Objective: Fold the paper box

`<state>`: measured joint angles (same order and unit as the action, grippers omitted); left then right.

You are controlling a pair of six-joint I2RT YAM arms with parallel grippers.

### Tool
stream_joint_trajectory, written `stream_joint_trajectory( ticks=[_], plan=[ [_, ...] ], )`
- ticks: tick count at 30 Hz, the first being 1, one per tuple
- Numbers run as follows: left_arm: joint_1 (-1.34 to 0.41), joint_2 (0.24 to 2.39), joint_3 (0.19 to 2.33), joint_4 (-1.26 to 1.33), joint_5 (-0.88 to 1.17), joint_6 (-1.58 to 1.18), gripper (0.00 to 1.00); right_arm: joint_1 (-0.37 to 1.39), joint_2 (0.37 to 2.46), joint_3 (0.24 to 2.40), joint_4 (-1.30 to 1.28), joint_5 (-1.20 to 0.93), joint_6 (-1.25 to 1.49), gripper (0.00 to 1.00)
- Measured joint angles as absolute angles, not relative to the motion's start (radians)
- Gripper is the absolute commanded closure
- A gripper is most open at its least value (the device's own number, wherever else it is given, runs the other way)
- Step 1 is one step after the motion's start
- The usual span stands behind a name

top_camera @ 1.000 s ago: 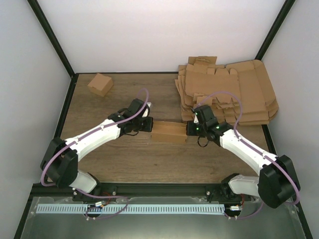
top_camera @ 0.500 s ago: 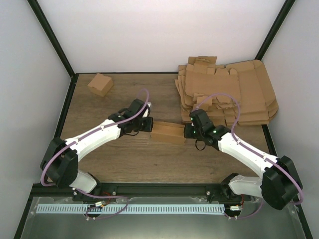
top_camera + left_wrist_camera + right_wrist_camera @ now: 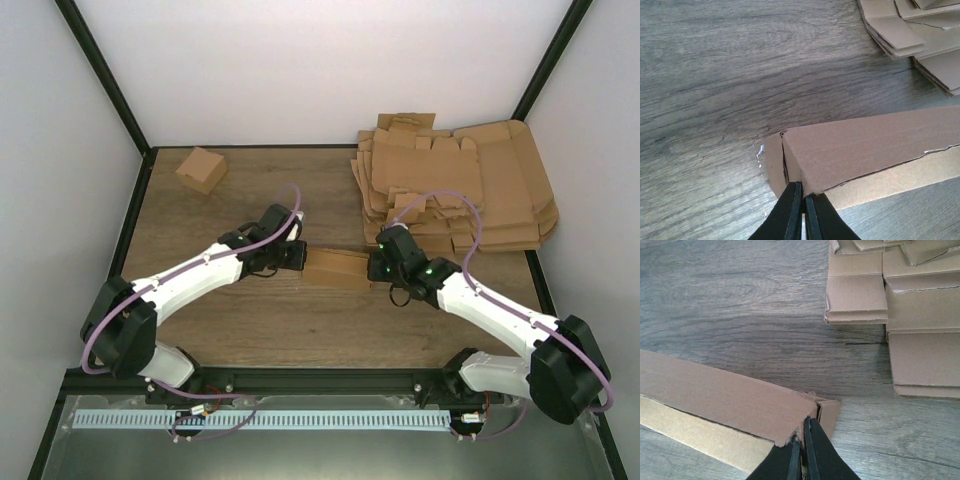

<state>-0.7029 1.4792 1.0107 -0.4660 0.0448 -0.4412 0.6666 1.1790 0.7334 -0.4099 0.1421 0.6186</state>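
The paper box (image 3: 338, 269) lies mid-table as a long, low, closed brown shape. My left gripper (image 3: 297, 257) is at its left end and my right gripper (image 3: 376, 268) at its right end. In the left wrist view the black fingers (image 3: 790, 210) are shut, tips (image 3: 802, 192) touching the near corner of the box (image 3: 865, 145) beside its end wall. In the right wrist view the shut tips (image 3: 802, 432) press against the frayed corner of the box (image 3: 725, 395), next to its folded end flap (image 3: 827, 412). Nothing shows clearly between either pair of fingers.
A stack of flat cardboard blanks (image 3: 460, 185) fills the back right, close behind the right arm; it shows in the left wrist view (image 3: 920, 35) and the right wrist view (image 3: 890, 295). Another small folded box (image 3: 201, 169) sits at the back left.
The right gripper has edged left and forward against the box's right end. The left gripper and the box have shifted slightly toward the near edge. Both grippers stay shut.
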Motion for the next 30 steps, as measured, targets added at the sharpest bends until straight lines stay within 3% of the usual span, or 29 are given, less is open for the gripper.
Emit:
stream_joint_trajectory(
  ticks=[8, 13, 25, 30],
  plan=[
    [-0.707, 1.471, 0.993, -0.463, 0.044, -0.44, 0.96, 0.686, 1.159, 0.704, -0.382, 0.163, 0.648, 0.98],
    [-0.707, 1.47, 0.993, -0.465, 0.041, -0.44, 0.96, 0.697, 1.164, 0.708, -0.386, 0.17, 0.667, 0.86],
    [-0.707, 1.47, 0.994, -0.471, 0.042, -0.439, 0.96, 0.714, 1.161, 0.734, -0.513, 0.13, 0.663, 0.8],
    [-0.707, 1.47, 1.002, -0.489, 0.042, -0.437, 0.96, 0.715, 1.154, 0.745, -0.54, 0.125, 0.655, 0.83]
  ],
)
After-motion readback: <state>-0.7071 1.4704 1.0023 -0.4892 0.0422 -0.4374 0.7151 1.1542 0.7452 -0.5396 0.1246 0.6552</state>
